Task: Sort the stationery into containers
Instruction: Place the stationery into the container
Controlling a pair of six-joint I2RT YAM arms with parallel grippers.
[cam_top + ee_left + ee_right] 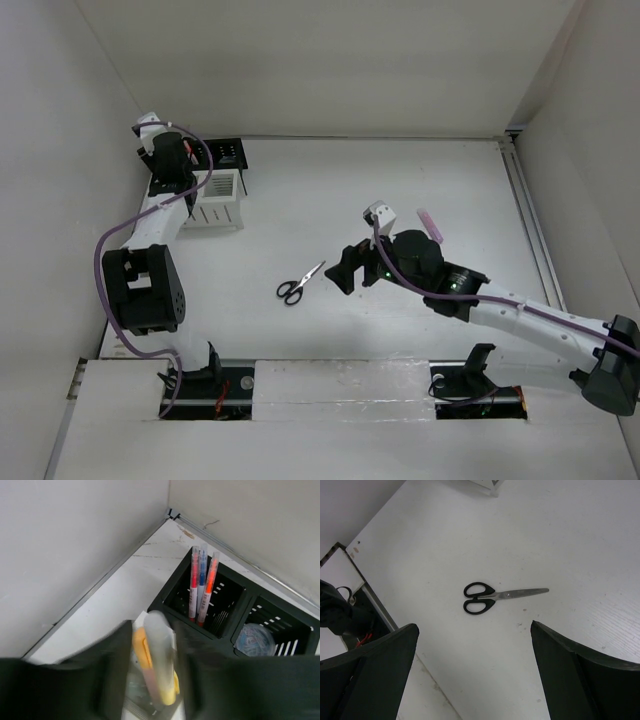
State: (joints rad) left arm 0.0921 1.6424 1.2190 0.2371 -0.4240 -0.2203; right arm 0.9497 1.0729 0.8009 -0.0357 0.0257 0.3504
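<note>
In the left wrist view a stubby yellow marker (159,652) with a clear cap stands upright between the blurred fingers of my left gripper (155,680). Whether the fingers still press on it is unclear. That gripper (178,188) hangs over the white slatted organizer (216,205). Just behind it is the black mesh holder (234,632), with three thin pens (202,587) in one cell and a round clear tub (255,639) in another. Black-handled scissors (300,282) lie flat mid-table. My right gripper (474,630) hovers open just short of the scissors (487,597), holding nothing.
A pink marker (431,223) lies on the table behind the right arm. The black holder (228,153) sits in the back left corner against the walls. A metal rail (530,230) runs along the table's right edge.
</note>
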